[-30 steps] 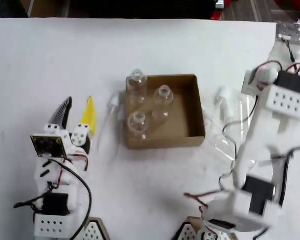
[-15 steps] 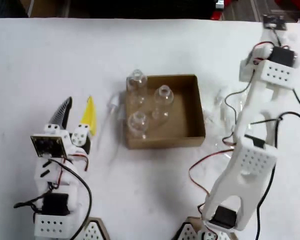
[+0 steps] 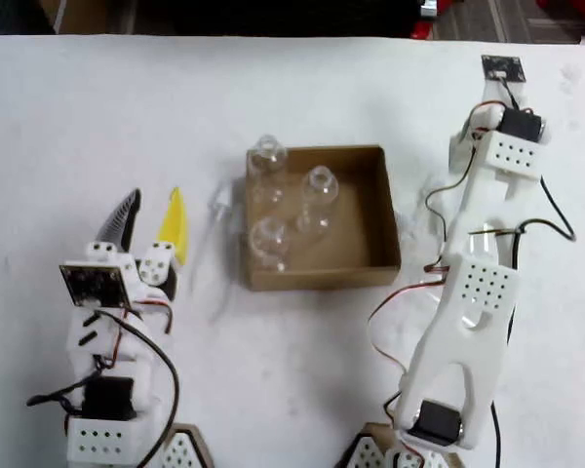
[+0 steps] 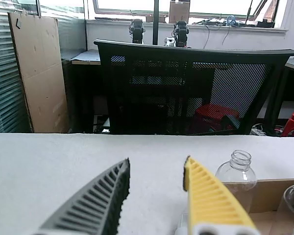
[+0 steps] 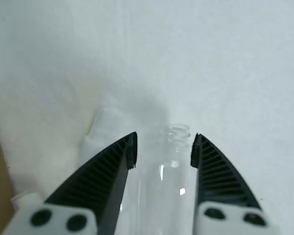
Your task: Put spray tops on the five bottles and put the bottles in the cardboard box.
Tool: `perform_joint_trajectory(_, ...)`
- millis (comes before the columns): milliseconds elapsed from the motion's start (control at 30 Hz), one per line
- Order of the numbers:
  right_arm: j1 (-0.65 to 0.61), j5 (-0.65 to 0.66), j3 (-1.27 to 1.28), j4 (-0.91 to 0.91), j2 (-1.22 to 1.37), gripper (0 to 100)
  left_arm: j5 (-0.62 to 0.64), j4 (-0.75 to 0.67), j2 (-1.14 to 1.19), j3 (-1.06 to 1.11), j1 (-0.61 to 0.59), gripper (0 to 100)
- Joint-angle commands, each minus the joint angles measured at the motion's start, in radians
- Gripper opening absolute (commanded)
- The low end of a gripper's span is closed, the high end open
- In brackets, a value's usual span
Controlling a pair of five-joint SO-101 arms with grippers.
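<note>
— Box [image 3: 322, 276] first: what's in it?
— Back bottle [image 3: 318, 188] and front bottle [image 3: 269, 237] stand upright in its left half. A corner bottle [image 3: 266, 158] stands at the far left corner. Whether it is inside or just outside, I can't tell.
— Spray tops?
— One top [image 3: 218, 204] lies on the table [image 3: 97, 107], just left of the box.
— And the grippers?
— Left gripper [image 3: 154, 195] sits left of that top, fingers spread, nothing in it. Right gripper [image 5: 164, 143], right of the box, is spread too. A lying bottle [image 5: 169, 164] rests between its fingers, and they aren't clamped on it.
</note>
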Motion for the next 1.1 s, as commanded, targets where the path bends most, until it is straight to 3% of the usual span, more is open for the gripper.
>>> perform_joint_trajectory(0, -0.004, 0.014, -0.041, 0.002, 0.001, 16.3, -0.014, 0.005, -0.018, 0.000, -0.008, 17)
perform_joint_trajectory(167, 0.002, 0.051, -0.037, 0.002, 0.005, 15.9, -0.014, 0.005, -0.018, 0.000, -0.008, 17)
perform_joint_trajectory(333, 0.004, 0.132, -0.032, 0.004, 0.015, 7.4, -0.014, 0.003, -0.018, 0.000, -0.008, 17)
perform_joint_trajectory(567, 0.021, 0.133, -0.040, 0.010, 0.022, 1.6, -0.014, 0.003, -0.018, 0.000, -0.008, 17)
perform_joint_trajectory(900, 0.044, 0.137, -0.144, 0.137, -0.058, 1.5, -0.014, 0.003, -0.018, 0.000, -0.008, 17)
perform_joint_trajectory(1067, 0.022, 0.204, -0.161, 0.162, -0.073, 5.0, -0.014, 0.003, -0.018, 0.000, -0.008, 17)
